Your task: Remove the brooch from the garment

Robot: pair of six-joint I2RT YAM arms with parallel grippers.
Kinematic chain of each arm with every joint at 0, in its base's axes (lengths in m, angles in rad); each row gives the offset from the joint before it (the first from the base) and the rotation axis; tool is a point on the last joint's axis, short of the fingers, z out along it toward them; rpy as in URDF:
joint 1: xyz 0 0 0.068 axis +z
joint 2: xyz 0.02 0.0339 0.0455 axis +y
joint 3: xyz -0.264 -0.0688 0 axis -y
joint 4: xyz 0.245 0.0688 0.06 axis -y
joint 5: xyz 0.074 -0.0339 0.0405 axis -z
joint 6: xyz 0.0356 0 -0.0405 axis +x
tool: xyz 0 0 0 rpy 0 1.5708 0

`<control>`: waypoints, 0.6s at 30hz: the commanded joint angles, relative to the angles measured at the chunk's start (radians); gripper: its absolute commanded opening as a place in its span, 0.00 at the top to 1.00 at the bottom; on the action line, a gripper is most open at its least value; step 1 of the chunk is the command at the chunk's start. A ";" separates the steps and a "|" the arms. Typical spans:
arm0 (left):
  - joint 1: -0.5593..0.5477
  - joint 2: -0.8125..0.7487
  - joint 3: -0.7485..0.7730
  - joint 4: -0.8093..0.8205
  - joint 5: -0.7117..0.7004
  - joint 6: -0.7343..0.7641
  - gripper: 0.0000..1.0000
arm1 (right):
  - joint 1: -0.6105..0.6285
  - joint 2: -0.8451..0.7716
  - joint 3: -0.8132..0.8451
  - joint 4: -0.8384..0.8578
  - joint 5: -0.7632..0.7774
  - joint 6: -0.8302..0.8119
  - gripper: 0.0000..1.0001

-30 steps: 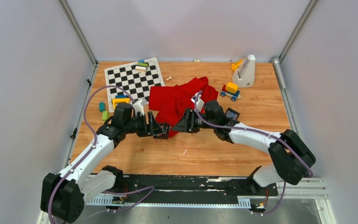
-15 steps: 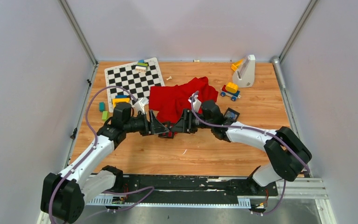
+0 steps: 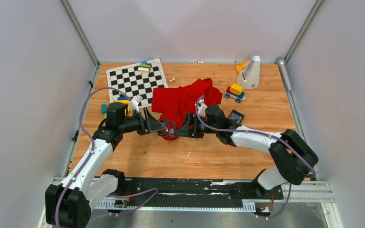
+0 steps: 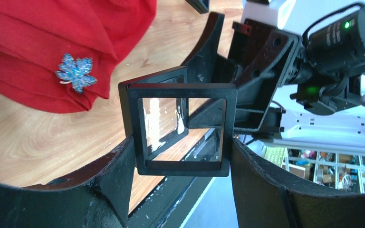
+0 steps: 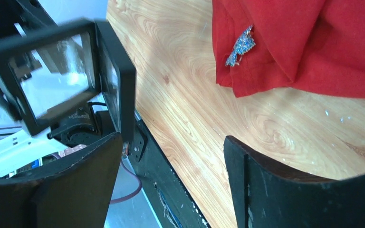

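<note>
The left gripper (image 4: 180,154) is clamping a black square frame case with a clear window (image 4: 180,128) between both fingers and keeping it off the wooden table (image 4: 24,142), seemingly as the place meant for the pin. Facing it, the right gripper (image 5: 171,185) is standing wide with nothing between its fingers, likely so it can reach in. Just beyond both, the glittery blue-silver leaf-shaped brooch (image 4: 76,72) is sitting fastened near the lower edge of the bright red hooded cloth garment (image 4: 52,28), which is lying crumpled on the boards.
</note>
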 commanded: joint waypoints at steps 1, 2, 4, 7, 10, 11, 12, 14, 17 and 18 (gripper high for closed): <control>0.055 -0.021 0.088 -0.098 -0.041 0.071 0.74 | 0.001 -0.057 -0.027 0.032 -0.025 -0.043 0.19; 0.068 -0.025 0.099 -0.127 -0.071 0.109 0.74 | -0.001 -0.068 -0.027 0.022 -0.019 -0.053 0.19; 0.082 -0.036 0.128 -0.195 -0.153 0.148 0.74 | -0.001 -0.085 -0.028 0.000 -0.003 -0.075 0.19; 0.094 -0.061 0.157 -0.242 -0.261 0.172 0.72 | 0.001 -0.091 -0.021 -0.033 0.033 -0.103 0.23; 0.103 -0.069 0.186 -0.274 -0.326 0.206 0.72 | 0.003 -0.048 0.054 -0.134 0.094 -0.133 0.31; 0.104 -0.065 0.207 -0.296 -0.352 0.216 0.72 | 0.003 -0.026 0.080 -0.166 0.099 -0.139 0.33; 0.106 -0.063 0.217 -0.308 -0.377 0.238 0.72 | 0.003 -0.001 0.102 -0.174 0.099 -0.141 0.36; 0.108 -0.058 0.246 -0.339 -0.410 0.266 0.72 | 0.002 0.044 0.135 -0.178 0.092 -0.130 0.42; 0.111 -0.058 0.274 -0.361 -0.437 0.288 0.72 | 0.003 0.117 0.183 -0.179 0.103 -0.084 0.49; 0.111 -0.058 0.277 -0.362 -0.436 0.293 0.72 | 0.003 0.149 0.197 -0.179 0.109 -0.066 0.52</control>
